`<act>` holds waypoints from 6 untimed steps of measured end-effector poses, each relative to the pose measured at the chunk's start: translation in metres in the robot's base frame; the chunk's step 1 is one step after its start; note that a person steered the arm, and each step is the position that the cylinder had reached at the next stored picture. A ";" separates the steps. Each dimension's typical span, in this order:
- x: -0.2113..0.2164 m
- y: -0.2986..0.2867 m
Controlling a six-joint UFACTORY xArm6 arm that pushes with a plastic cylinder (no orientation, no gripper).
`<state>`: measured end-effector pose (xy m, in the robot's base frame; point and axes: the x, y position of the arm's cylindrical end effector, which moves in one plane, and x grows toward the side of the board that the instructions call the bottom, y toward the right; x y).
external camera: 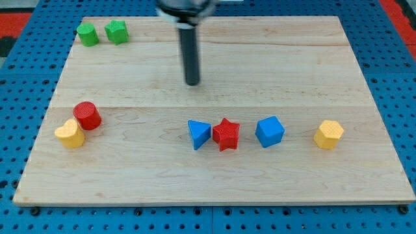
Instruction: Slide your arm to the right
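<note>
My tip (192,83) sits mid-desk (312,58), rod's long axis running up toward the view's top, pointing down at the wood. Well above blue triangle (199,134) and red star (226,134), touching nothing. No hand fitted.

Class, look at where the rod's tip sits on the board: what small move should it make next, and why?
Probably a short, straight slide toward the view's right. My tip rests on bare wood, above the row holding the blue triangle, red star and blue cube. No block shows to its right at that height, so sliding should disturb nothing.
</note>
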<state>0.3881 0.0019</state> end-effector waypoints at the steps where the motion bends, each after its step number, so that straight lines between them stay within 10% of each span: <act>1: 0.003 0.037; 6: -0.011 0.118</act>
